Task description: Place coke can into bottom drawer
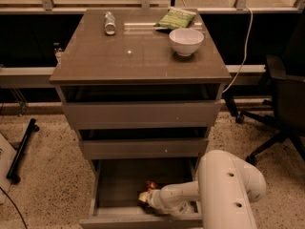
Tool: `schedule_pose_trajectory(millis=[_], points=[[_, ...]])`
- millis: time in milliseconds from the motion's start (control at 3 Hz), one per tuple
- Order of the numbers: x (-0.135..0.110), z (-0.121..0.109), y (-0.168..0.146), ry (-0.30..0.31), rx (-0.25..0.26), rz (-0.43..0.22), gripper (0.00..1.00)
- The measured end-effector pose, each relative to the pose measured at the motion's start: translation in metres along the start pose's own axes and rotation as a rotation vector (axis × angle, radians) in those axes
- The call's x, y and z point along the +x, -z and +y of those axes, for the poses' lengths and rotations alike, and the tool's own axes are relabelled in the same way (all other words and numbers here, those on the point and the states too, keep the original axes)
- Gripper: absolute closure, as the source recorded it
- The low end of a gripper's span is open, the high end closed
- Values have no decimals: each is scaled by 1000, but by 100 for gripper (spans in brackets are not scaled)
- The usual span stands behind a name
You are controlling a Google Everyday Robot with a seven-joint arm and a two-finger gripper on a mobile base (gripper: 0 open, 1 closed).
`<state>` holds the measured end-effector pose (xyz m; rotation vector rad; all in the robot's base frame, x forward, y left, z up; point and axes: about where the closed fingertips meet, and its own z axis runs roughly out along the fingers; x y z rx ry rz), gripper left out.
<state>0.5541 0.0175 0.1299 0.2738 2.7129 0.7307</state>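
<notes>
The bottom drawer (114, 180) of the grey-brown cabinet stands pulled open, its front panel at the bottom edge of the view. My white arm reaches into it from the lower right. My gripper (145, 194) is low inside the drawer, near its front middle. A bit of the red-orange coke can (150, 185) shows just beyond the gripper tip, down on or near the drawer floor. Most of the can is hidden by the gripper and wrist.
On the cabinet top are a white bowl (186, 40), a green chip bag (177, 18) and a small silver-grey can (110, 23) standing upright. A black office chair (281, 104) stands to the right. A white cable (245, 46) hangs behind the cabinet.
</notes>
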Motion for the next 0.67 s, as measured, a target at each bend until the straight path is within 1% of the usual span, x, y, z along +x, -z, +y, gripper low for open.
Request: schedule_pose_trajectory(millis=[333, 667], points=[[1, 1, 0, 1, -1, 3, 4], [2, 1, -1, 1, -1, 4, 0]])
